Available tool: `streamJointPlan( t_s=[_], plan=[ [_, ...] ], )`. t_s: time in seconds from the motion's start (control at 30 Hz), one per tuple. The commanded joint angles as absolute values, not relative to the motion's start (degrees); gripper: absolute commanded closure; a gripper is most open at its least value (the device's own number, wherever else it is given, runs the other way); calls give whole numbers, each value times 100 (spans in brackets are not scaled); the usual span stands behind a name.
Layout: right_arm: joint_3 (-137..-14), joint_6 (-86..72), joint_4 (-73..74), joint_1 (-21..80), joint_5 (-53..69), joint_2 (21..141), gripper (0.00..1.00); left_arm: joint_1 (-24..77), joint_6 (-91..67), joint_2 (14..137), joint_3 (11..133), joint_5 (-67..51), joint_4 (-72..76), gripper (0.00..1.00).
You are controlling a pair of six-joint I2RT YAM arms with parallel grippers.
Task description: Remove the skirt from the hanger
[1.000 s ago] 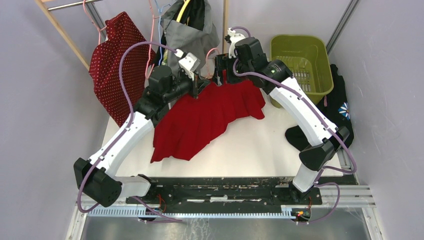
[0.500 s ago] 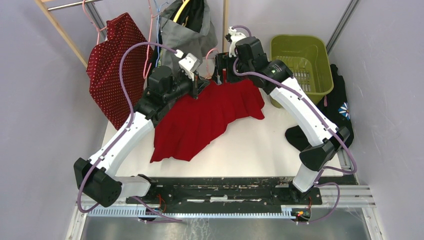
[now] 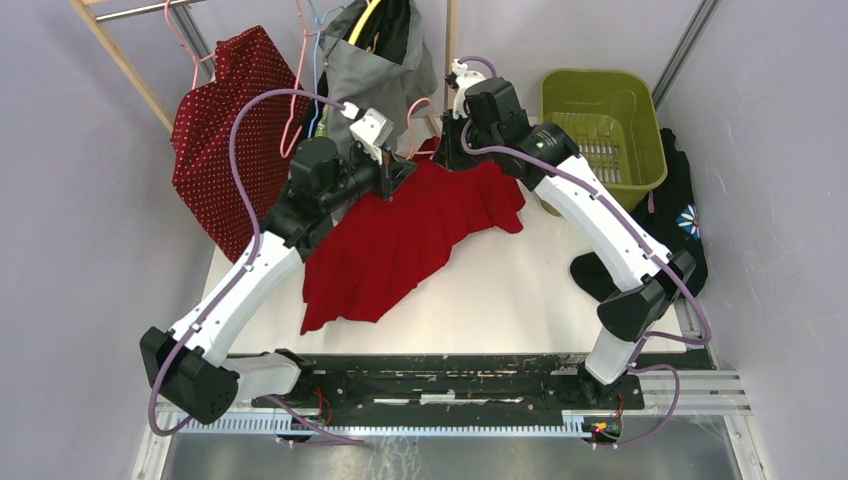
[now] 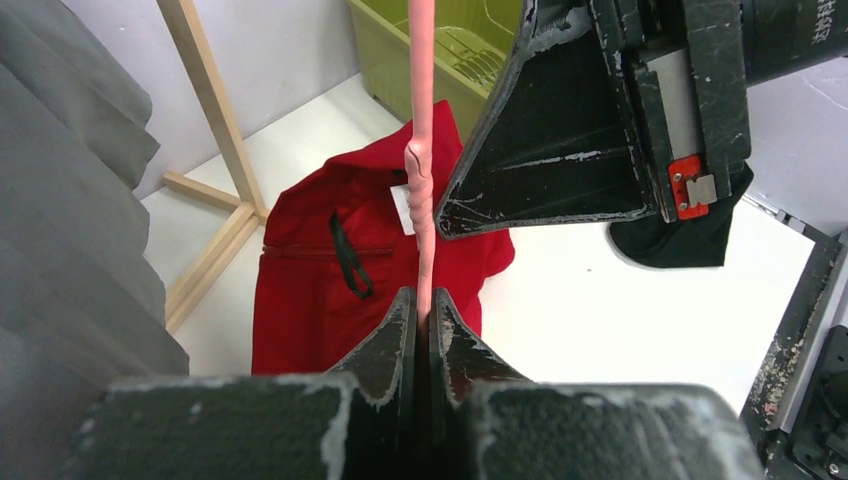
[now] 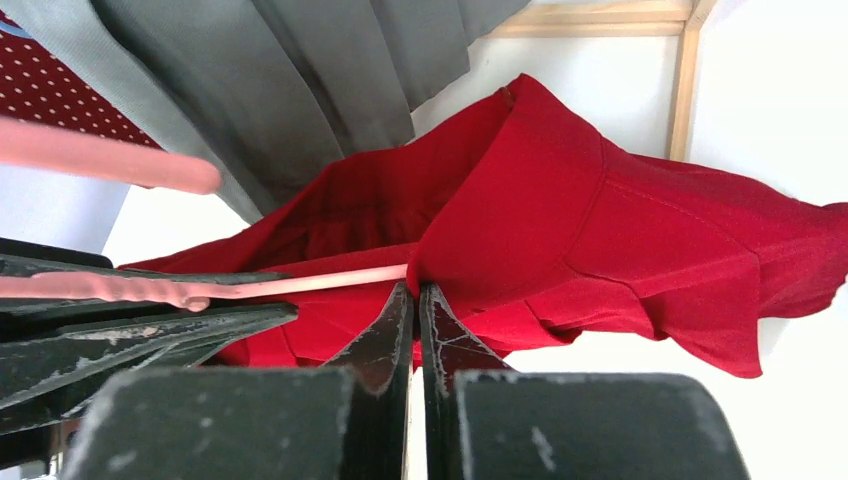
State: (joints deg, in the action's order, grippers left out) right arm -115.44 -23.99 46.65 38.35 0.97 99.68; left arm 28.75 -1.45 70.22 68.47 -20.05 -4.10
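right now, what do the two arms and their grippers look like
The left arm and right arm have white link shells with black joints and bases. A purple cable loops along each. The left gripper and right gripper have black wedge-shaped fingers with scuffed edges. A red tab marks the right one.

The bare table (image 3: 520, 290) right of the skirt (image 3: 400, 240) is the widest open ground. It runs from the near edge back to the basket (image 3: 590, 105), with a black garment (image 3: 680, 230) along its right side. The skirt covers the centre and front left.

At the back, room is tight. The left gripper (image 3: 408, 169) and right gripper (image 3: 446, 154) stand just beside each other, with the hanger (image 4: 421, 150) wire running between them. A grey garment (image 3: 385, 70) hangs just behind them, and a wooden post (image 3: 451, 40) rises behind the right gripper. A dotted garment (image 3: 225, 130) fills the back left.
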Motion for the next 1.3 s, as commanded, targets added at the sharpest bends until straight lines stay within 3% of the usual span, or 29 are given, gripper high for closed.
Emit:
streamJointPlan(
  t_s=[0.0,0.6,0.77,1.0,1.27],
  plan=[
    [-11334,-2444,4419,3815,79,9967,99,2910,-74,6922,7293,-1980,398,97],
    [-10316,-2173,4443,3821,-325,9343,99,2904,618,8459,9361,-1270,1052,97],
    [-10281,-1783,4622,3800,-930,9213,99,2903,806,8496,9339,-1167,829,97],
    [-11271,-1248,4942,3466,-1777,9476,99,2901,879,7858,8667,-1150,326,97],
    [-12192,-1210,5098,2995,-1816,9926,99,2900,700,7110,7815,-1204,-175,97]
  ],
)
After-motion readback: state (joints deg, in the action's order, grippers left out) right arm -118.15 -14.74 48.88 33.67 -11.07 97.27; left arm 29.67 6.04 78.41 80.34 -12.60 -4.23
